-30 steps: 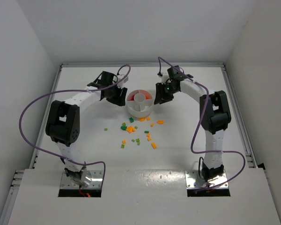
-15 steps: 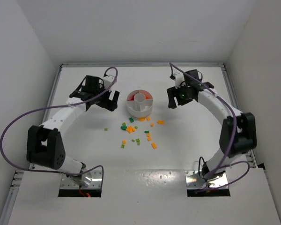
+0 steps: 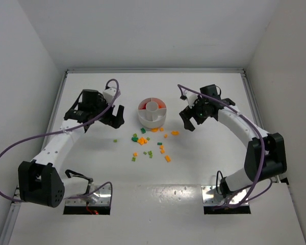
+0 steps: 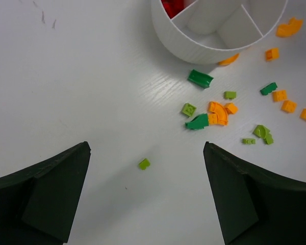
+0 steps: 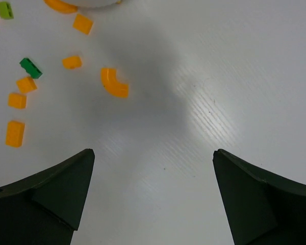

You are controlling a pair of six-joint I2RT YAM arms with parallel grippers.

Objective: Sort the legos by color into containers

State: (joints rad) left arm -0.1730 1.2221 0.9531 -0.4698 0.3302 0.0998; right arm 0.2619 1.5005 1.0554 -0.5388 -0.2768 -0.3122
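Legos, glossy plastic, beside ribbed round dish; left gripper, right gripper wide apart.

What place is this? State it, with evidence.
Probably a robot test cell: white walls enclosing a table, a left arm and right arm bolted at its edge, legos beside a divided dish.

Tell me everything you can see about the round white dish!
The dish is round and white and looks like plastic, with fine ridges on its outer wall. Inside, a small cup sits in the middle, and thin walls split the rest into wedges. One wedge holds red bricks. It stands upright on the white table. An orange brick lies right at its foot. The left gripper and right gripper are open on either side, not touching it.
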